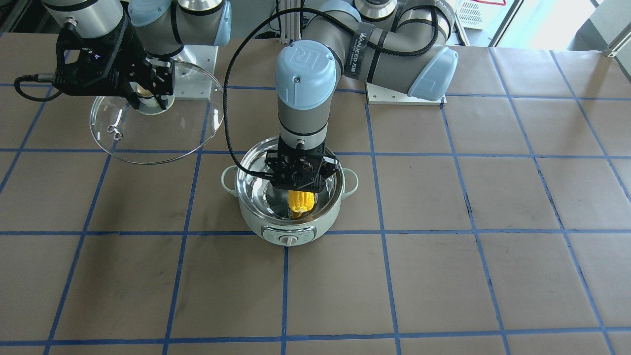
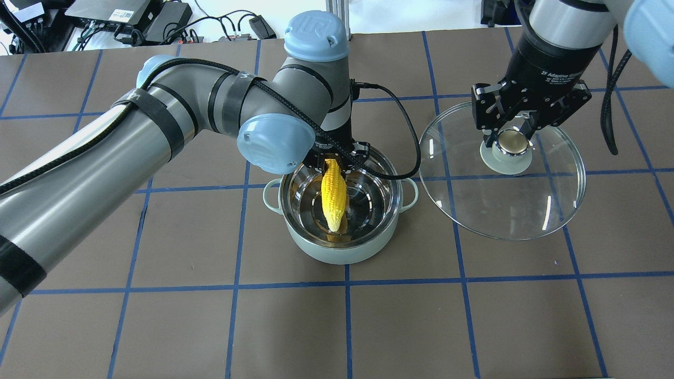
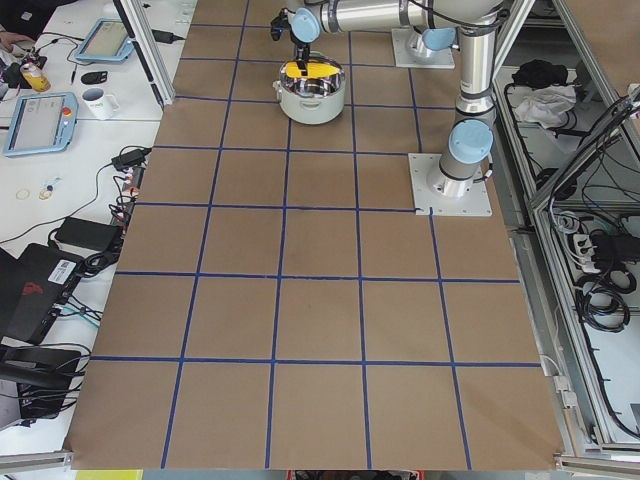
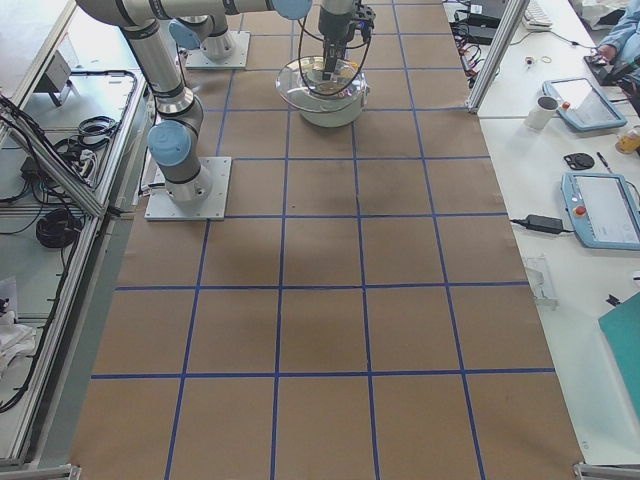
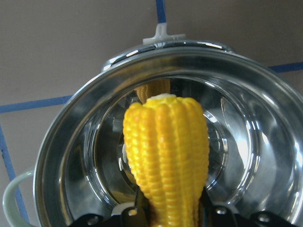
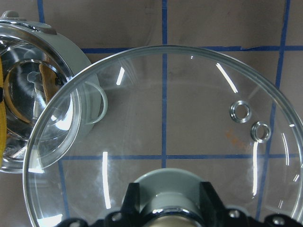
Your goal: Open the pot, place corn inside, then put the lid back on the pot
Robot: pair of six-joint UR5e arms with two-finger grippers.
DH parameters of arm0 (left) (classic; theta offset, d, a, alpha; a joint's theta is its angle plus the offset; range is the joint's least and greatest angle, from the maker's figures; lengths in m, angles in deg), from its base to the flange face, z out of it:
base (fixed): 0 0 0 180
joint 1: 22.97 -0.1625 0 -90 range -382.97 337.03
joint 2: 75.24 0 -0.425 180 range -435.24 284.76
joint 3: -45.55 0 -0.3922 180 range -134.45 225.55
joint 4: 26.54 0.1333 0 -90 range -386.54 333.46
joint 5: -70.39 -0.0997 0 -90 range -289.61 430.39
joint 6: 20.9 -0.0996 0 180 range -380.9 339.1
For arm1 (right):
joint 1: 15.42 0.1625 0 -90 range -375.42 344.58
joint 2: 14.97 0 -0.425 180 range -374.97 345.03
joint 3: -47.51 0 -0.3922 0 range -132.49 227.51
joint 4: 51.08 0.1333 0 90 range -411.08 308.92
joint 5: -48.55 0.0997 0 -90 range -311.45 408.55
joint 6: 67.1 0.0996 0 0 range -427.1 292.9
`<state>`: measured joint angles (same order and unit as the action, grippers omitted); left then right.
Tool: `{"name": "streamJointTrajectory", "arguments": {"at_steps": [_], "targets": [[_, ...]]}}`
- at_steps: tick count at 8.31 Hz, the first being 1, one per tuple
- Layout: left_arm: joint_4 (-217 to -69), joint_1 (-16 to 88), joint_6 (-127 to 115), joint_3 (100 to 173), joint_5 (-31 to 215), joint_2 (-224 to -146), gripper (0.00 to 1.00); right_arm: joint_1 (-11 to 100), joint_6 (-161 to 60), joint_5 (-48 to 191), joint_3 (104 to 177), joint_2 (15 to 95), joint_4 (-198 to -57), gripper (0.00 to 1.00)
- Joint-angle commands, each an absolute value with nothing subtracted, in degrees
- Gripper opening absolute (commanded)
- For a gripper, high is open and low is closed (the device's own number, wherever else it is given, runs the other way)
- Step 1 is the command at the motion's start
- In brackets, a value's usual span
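The corn (image 2: 334,195) is inside the mouth of the pot (image 2: 337,252), gripped at its tapered end by my left gripper (image 5: 173,210). The fingers are clamped on either side of the cob. It slants down and away from my wrist, with its thick end low in the steel bowl. That end is close to its own reflection, but I cannot tell whether it touches the metal. The pot stands open near the middle of the table, its control dial facing away from me.

My right gripper (image 2: 513,138) is closed on the beige knob (image 2: 513,143) of the glass lid (image 2: 505,200). It holds the lid out to my right of the pot, and the lid looks raised off the table and slightly tilted. From the right wrist camera, the lid's edge overlaps the pot's near handle in the view, though the two appear apart.

I judge the opening step done and the corn step nearly done. Next I should ease the cob down until it has support, then open the left fingers so it settles flat in the bowl. It is roughly as long as the bowl is wide, so it may lean against the wall and stick up. After that my left wrist has to rise straight out, clear of the rim. Only then should the right arm carry the lid across, level it, and centre it on the rim.
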<state>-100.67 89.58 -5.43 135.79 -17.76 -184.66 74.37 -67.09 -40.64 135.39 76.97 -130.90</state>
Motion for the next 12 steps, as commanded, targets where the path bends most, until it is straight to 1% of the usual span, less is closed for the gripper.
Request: {"name": "streamJointTrajectory", "arguments": {"at_steps": [1, 2, 3, 6, 7, 8, 10, 11, 12], "targets": [[-99.4, 90.8, -5.5, 136.2, -16.2, -185.4, 0.14, 74.4, -67.1, -40.7, 135.4, 77.1, -130.8, 0.34], [-99.1, 90.8, -5.2, 136.2, -16.3, -185.5, 0.74, 74.4, -67.1, -40.7, 135.4, 77.1, -130.8, 0.34], [-98.4, 90.8, -5.0, 136.1, -16.6, -185.7, 1.0, 74.4, -67.1, -40.7, 135.4, 77.1, -130.8, 0.34], [-100.5, 90.3, -5.9, 135.3, -16.9, -184.8, 1.0, 74.4, -67.1, -40.7, 135.4, 77.1, -130.8, 0.34], [-101.1, 89.2, -6.4, 134.0, -18.3, -183.6, 1.0, 74.4, -67.1, -40.7, 135.4, 77.1, -131.0, 0.34], [-105.3, 86.0, -7.9, 131.5, -21.3, -182.9, 1.0, 74.7, -66.8, -40.5, 135.5, 77.1, -131.4, 0.34], [-112.8, 77.1, -11.8, 124.4, -22.9, -182.6, 1.0, 76.1, -63.2, -38.8, 135.3, 75.5, -133.3, 0.33], [-113.5, 73.2, -15.2, 122.0, -22.9, -182.7, 1.0, 80.0, -59.7, -38.8, 135.2, 72.8, -137.3, 0.34], [-113.6, 70.0, -17.5, 121.0, -22.9, -182.7, 1.0, 85.7, -53.9, -39.0, 135.0, 69.6, -143.0, 0.34]]}}
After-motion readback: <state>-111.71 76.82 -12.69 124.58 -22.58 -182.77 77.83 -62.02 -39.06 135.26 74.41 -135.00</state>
